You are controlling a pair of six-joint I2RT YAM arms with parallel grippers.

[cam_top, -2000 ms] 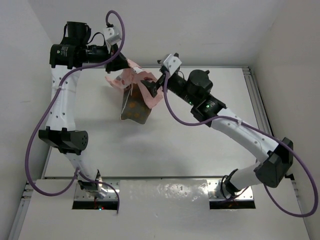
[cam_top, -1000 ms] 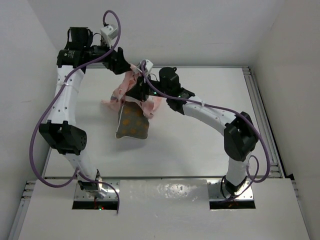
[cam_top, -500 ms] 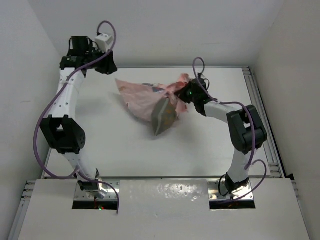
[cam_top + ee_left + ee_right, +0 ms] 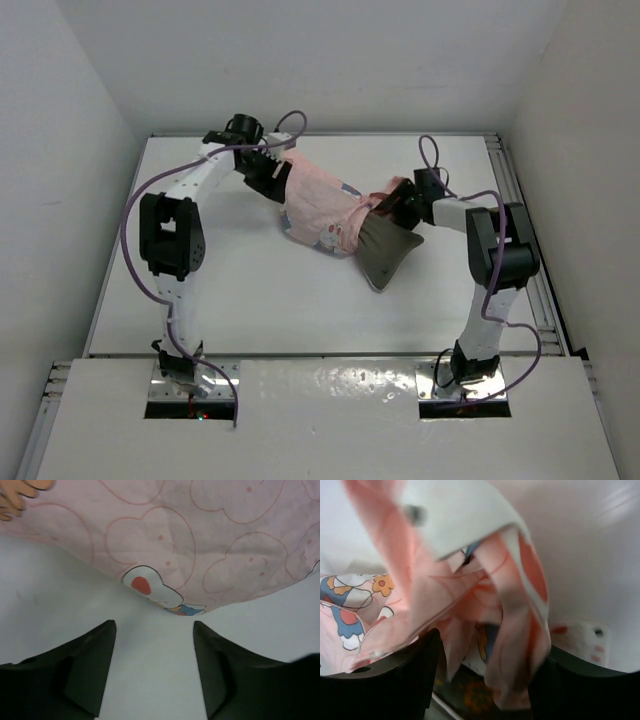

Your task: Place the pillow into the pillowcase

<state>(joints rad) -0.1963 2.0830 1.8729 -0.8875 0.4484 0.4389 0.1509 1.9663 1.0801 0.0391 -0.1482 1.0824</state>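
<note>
The pink printed pillowcase lies crumpled on the table, its closed end to the left. The grey-olive pillow sticks out of its right end, pointing toward the near right. My left gripper is low at the case's far-left edge. In the left wrist view it is open over bare table, the pillowcase just ahead and nothing between the fingers. My right gripper sits at the case's open end. Its jaws stand apart with loose pillowcase folds hanging between them and the pillow dark below.
The white table has a metal rail along its right edge and white walls on three sides. Both arms reach far out, their purple cables looping beside them.
Both arms have dropped toward the table and the pillowcase with the pillow has come down onto it. My right gripper is less open than before. The left jaws have widened.
</note>
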